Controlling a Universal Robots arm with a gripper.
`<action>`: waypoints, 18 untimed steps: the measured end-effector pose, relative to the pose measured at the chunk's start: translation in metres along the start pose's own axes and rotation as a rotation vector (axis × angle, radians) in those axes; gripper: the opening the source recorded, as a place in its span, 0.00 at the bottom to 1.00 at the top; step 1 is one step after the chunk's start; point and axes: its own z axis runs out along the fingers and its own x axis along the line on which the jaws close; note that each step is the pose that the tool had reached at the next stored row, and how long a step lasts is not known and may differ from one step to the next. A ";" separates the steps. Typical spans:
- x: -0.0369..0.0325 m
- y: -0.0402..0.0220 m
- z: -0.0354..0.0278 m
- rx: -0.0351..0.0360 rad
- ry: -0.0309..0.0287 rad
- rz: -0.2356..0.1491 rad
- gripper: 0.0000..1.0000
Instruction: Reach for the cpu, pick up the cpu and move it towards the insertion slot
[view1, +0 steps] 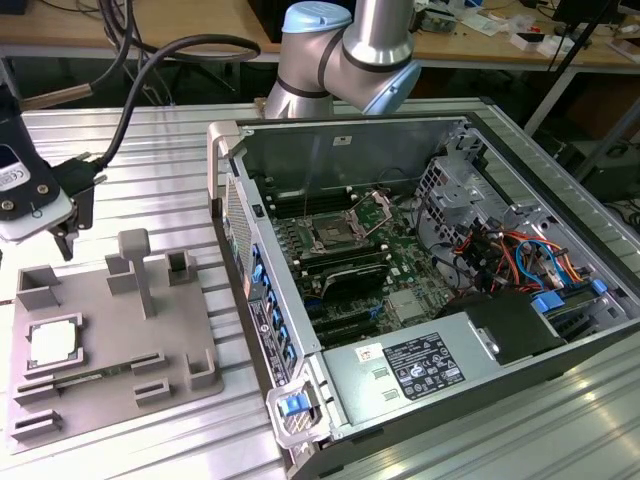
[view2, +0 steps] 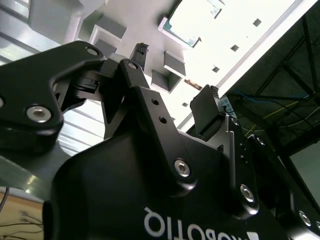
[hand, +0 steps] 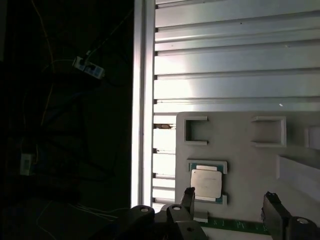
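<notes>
Ribbed aluminium tabletop (view1: 160, 150) lies under your pincer (hand: 230, 201), its fingers (hand: 188, 197) spread apart and holding nothing. Below it, nearer one finger than the other, the cpu (hand: 206, 183) sits in the grey tray (hand: 240, 150). Well away from the pincer, the insertion slot (view1: 330, 235) lies inside the open computer case (view1: 340, 150), beyond it a printed label (view1: 420, 366).

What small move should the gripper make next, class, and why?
Probably a short sideways shift to centre over the cpu. In the first wrist view the open gripper holds nothing, and the cpu, seated in the grey tray, lies by one finger rather than midway between them.
</notes>
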 end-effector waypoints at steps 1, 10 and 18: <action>0.0009 -0.0007 0.0016 0.0000 0.0001 0.000 0.63; 0.0083 -0.0072 0.0156 -0.0001 0.0002 0.000 0.63; 0.0097 -0.0130 0.0289 -0.0045 0.0002 0.000 0.63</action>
